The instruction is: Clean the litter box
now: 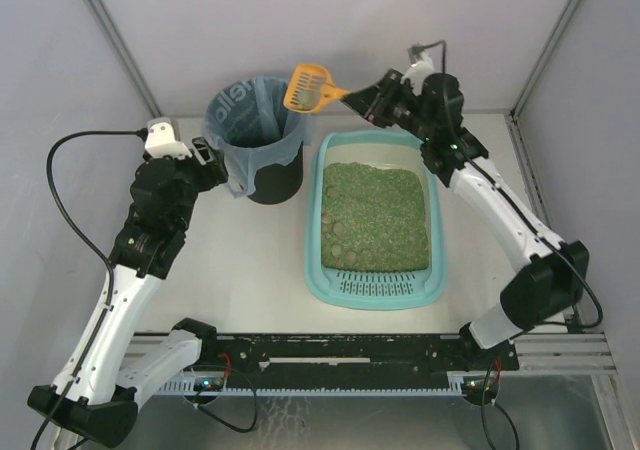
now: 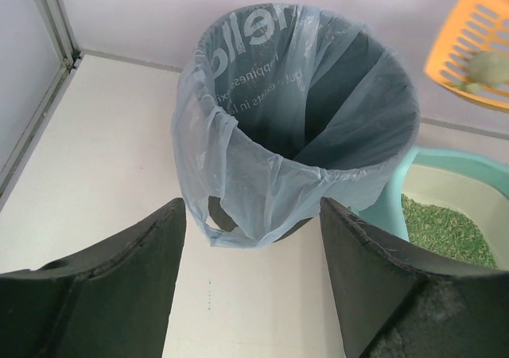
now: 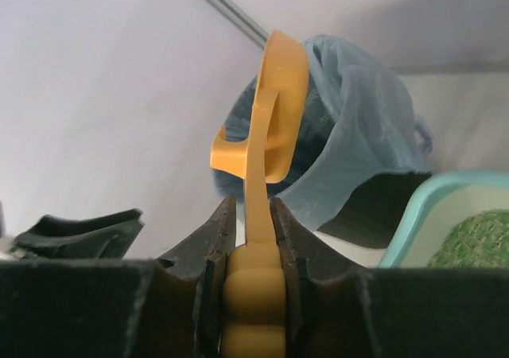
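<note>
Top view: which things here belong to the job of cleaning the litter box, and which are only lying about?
Belong to the job:
- litter box with green litter
- orange scoop
- black bin with blue bag

Not part of it, only the rig:
- black cable
- metal frame post

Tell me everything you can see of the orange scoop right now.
The orange scoop looks like moulded plastic: a slotted, raised-sided head on a flat handle. The right gripper has its fingers shut on the handle's thick end, holding it in the air, head by the far right rim of the bag-lined bin. The left wrist view shows pale greenish clumps lying in it.
</note>
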Action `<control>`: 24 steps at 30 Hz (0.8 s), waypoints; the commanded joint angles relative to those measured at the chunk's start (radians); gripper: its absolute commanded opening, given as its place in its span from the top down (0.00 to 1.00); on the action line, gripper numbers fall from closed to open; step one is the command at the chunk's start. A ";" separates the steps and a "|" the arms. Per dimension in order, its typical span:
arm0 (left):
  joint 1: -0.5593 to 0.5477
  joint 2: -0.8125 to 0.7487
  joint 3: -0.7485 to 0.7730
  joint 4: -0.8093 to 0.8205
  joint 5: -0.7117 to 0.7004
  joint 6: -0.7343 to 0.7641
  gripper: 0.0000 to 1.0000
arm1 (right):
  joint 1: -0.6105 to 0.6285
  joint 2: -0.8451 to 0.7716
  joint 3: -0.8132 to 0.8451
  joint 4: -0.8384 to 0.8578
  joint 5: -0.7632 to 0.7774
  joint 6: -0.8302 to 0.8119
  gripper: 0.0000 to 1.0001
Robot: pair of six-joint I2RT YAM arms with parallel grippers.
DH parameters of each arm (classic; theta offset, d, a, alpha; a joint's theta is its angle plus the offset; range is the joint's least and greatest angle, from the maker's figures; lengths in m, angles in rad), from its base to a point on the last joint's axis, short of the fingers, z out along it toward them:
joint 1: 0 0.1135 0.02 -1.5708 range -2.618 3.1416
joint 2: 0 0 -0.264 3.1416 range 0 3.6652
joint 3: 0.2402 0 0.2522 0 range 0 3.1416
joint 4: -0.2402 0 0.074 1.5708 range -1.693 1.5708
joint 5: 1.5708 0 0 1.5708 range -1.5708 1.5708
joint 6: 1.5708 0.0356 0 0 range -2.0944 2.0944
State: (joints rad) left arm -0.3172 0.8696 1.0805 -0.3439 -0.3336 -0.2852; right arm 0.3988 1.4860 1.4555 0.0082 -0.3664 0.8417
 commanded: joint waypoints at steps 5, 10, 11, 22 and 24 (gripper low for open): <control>0.009 -0.014 -0.021 0.042 0.019 -0.016 0.27 | 0.135 0.229 0.417 -0.287 0.213 -0.484 1.00; 0.013 -0.013 -0.021 0.042 0.021 -0.018 0.27 | 0.226 0.257 0.456 -0.287 0.352 -0.714 1.00; 0.012 -0.010 -0.021 0.042 0.025 -0.017 0.27 | 0.247 0.256 0.456 -0.278 0.385 -0.757 1.00; 0.018 -0.006 -0.021 0.042 0.039 -0.021 0.27 | 0.413 0.151 0.270 0.024 0.616 -1.214 1.00; 0.017 -0.006 -0.022 0.042 0.040 -0.022 0.27 | 0.426 0.118 0.232 0.063 0.627 -1.250 1.00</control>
State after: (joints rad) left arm -0.3088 0.8696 1.0805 -0.3439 -0.3065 -0.2966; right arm 0.7982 1.7058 1.7260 -0.1146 0.1692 -0.2214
